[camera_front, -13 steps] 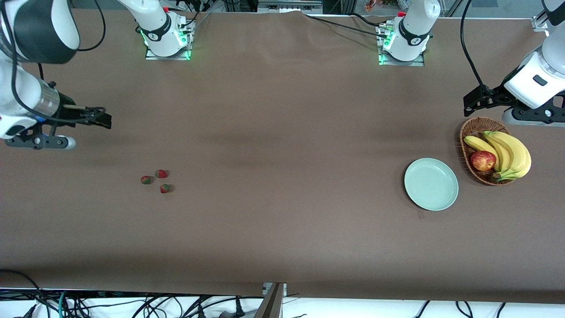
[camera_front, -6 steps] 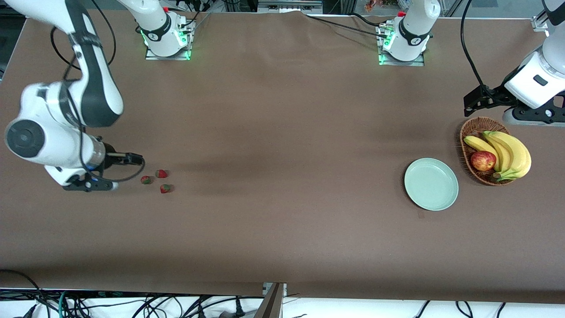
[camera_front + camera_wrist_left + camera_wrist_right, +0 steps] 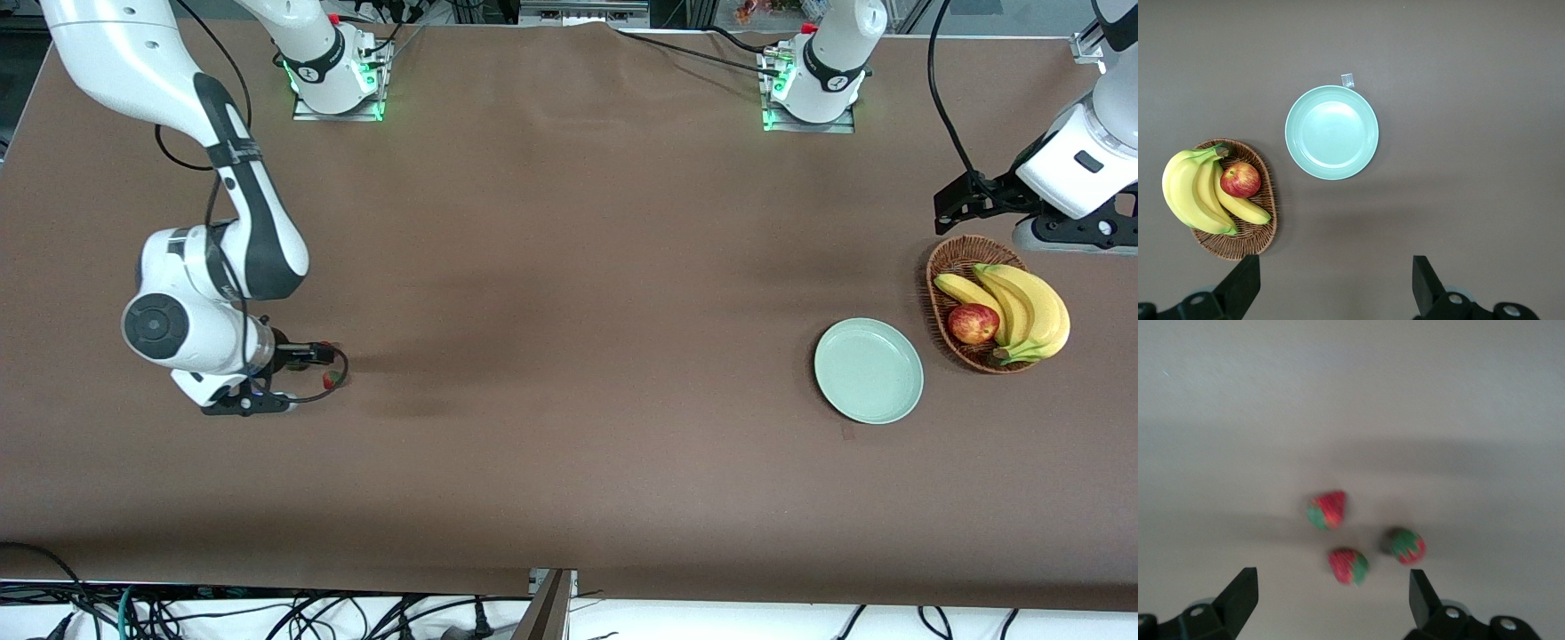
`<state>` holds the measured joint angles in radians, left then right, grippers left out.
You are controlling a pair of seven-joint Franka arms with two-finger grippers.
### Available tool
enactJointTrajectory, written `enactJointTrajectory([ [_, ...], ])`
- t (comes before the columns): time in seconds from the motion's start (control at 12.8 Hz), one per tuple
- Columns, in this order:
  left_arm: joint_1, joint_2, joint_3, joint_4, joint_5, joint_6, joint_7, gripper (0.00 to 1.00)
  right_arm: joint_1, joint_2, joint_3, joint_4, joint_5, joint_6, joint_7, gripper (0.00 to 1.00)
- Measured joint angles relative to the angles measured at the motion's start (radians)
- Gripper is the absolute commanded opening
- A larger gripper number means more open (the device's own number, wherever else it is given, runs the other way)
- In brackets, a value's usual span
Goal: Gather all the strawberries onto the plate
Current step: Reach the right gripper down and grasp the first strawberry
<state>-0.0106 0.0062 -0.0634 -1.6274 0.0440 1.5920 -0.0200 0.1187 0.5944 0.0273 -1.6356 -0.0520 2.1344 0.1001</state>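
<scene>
Under the right hand [image 3: 1328, 593] — three strawberries [image 3: 1328, 510], front hides two.

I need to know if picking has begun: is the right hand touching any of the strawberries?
Apart. In the right wrist view the open right hand hangs above the three strawberries, bare table showing between its fingertips and the berries.

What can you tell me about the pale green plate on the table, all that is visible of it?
The round, shallow, pale mint-green plate has a low raised rim and a smooth, plain surface that looks like plastic or glazed ceramic. It lies flat and upright on the brown table cover, toward the left arm's end, with nothing in it. It sits beside the brown wicker basket of fruit, slightly nearer the front camera, not touching it. A small clear scrap lies at its rim.
</scene>
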Motion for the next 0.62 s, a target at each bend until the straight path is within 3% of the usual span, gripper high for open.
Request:
enactJointTrajectory([
  [0.31,0.0,0.0,0.0,0.0,0.0,0.0,0.0,1.0,0.011,0.092,-0.001,0.001,0.0,0.152,0.005,1.0],
  [0.62,0.0,0.0,0.0,0.0,0.0,0.0,0.0,1.0,0.009,0.124,-0.002,0.002,0.0,0.177,0.005,0.98],
])
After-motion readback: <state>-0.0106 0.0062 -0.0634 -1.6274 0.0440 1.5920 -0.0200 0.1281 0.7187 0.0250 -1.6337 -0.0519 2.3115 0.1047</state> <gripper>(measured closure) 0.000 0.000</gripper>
